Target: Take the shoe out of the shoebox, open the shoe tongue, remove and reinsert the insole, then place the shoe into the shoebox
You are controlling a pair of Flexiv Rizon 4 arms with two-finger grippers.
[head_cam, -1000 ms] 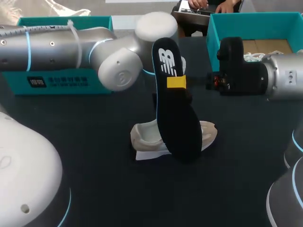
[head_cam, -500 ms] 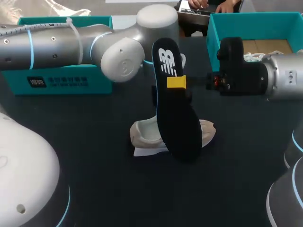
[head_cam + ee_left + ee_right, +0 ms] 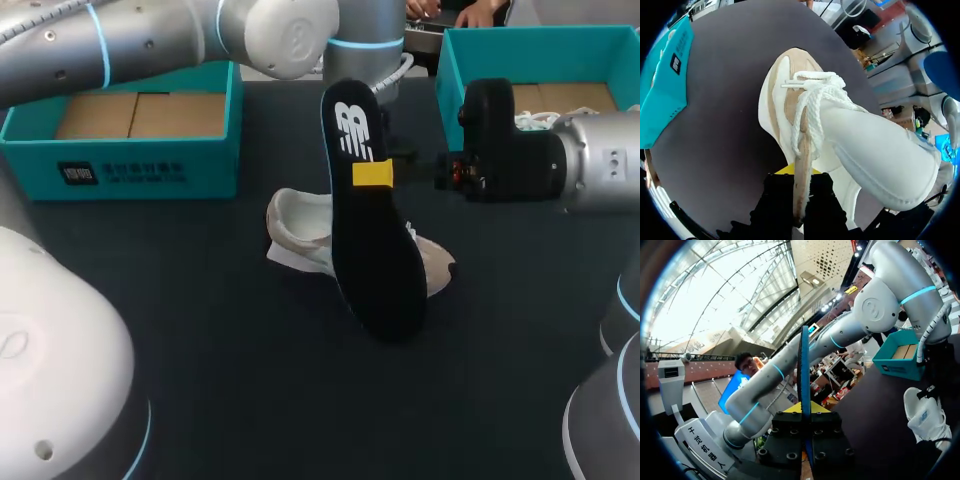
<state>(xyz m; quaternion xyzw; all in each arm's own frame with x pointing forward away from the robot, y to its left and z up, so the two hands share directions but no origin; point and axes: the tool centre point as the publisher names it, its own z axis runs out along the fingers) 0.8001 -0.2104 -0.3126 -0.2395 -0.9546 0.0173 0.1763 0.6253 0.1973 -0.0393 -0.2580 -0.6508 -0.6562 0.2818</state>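
The left arm (image 3: 150, 40) has risen and swung back toward the table's rear edge since a second ago, uncovering the teal cardboard box (image 3: 130, 140) at the rear left corner and its brown cardboard floor. The white and beige lace-up shoe (image 3: 300, 232) has gone with it. Its heel end now sits nearer the rear edge than before, though the shoe stays around the middle of the dark table (image 3: 200, 340). The right arm (image 3: 600, 170) and the dark foam insole (image 3: 378, 260) have not moved.

In the left wrist view the shoe (image 3: 805, 100) points its toe away from the left gripper (image 3: 800, 182). It has a white upper, beige suede panels and thick white rope laces bunched over the instep, with the padded white tongue bulging beside the gripper. The beige eyelet edge of the shoe's side runs back between the two black fingers, which are closed on it from both sides. Whether the sole rests on the table or hangs just clear of it cannot be told.

The right gripper (image 3: 372, 175) is clamped on the insole just under its heel end and holds it upright in front of the shoe, the white logo uppermost. From the right wrist the insole (image 3: 805, 365) shows edge-on as a thin blue-black blade rising from between the right gripper's (image 3: 806, 412) yellow tips.

A second teal box (image 3: 540, 55) stands at the rear right corner.
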